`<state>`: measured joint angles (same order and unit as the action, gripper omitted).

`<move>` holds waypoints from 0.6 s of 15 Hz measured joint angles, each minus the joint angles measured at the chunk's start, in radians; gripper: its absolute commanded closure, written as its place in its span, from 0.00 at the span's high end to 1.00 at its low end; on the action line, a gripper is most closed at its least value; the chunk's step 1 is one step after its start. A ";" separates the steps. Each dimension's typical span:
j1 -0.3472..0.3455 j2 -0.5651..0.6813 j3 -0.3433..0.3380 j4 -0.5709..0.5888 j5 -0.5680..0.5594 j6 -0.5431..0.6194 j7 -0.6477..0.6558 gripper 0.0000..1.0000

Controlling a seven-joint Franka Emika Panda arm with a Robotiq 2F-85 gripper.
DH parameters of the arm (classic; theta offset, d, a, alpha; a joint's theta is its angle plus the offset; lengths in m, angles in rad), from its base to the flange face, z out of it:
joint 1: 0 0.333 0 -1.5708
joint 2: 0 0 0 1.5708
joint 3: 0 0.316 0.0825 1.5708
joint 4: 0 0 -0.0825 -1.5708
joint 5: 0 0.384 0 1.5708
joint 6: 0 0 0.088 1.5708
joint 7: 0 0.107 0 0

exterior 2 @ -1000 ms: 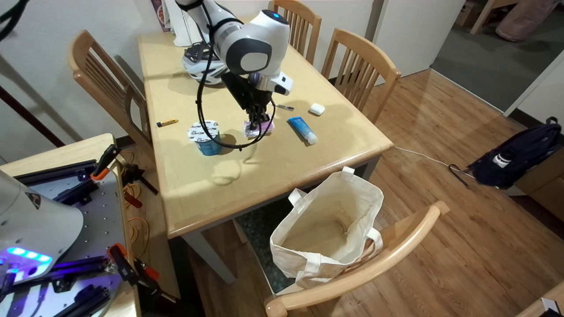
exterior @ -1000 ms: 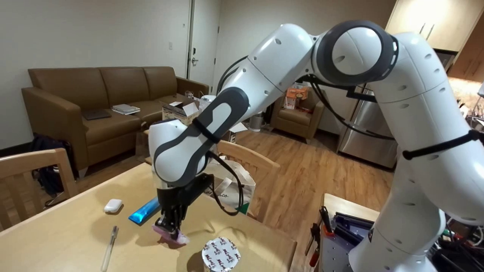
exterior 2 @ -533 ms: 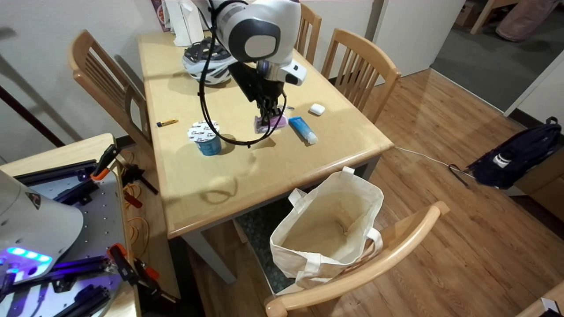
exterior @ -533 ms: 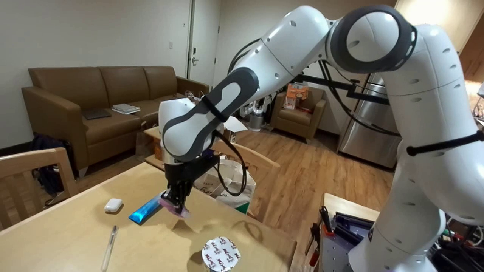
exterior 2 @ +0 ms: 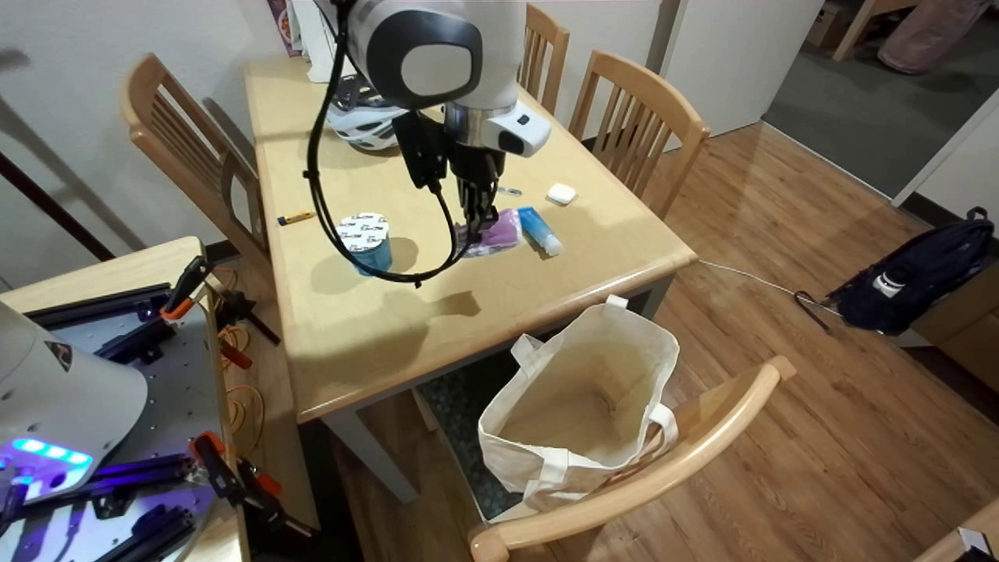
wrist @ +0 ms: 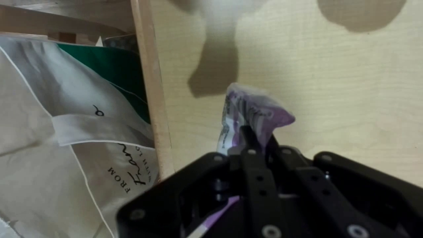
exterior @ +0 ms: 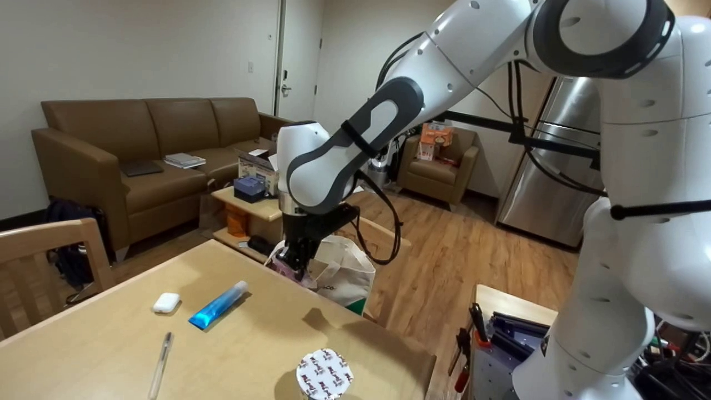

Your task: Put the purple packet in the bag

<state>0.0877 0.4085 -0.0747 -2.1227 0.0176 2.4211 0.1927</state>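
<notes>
Wrist view: bag point(wrist: 96, 158) at left, just beside the bench point(wrist: 330, 82). Right of bag, purple packet point(wrist: 251, 109) held clear above the bench, fingers point(wrist: 252, 162) clamped on it, crumpled end poking out beyond them.

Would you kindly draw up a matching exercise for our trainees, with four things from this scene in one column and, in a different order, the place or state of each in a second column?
Column 1
1) purple packet
2) canvas tote bag
3) blue squeeze tube
4) dark blue backpack

Column 2
A) open at the top, standing on a chair
B) on the wood floor
C) clamped in the end effector
D) lying on the table

Right pairs: 1-C; 2-A; 3-D; 4-B
</notes>
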 measured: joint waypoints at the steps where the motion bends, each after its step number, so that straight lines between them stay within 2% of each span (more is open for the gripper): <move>1: 0.007 -0.006 0.000 -0.010 -0.026 0.000 0.016 0.08; 2: 0.018 -0.007 0.000 -0.015 -0.049 0.000 0.035 0.32; 4: 0.046 -0.007 -0.003 -0.016 -0.101 -0.001 0.099 0.36; 5: 0.056 -0.006 0.004 -0.016 -0.106 -0.002 0.106 0.42; 9: 0.047 0.065 0.111 -0.014 -0.035 0.026 -0.020 0.68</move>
<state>0.1349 0.4731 0.0361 -2.1369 -0.0171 2.4475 0.1724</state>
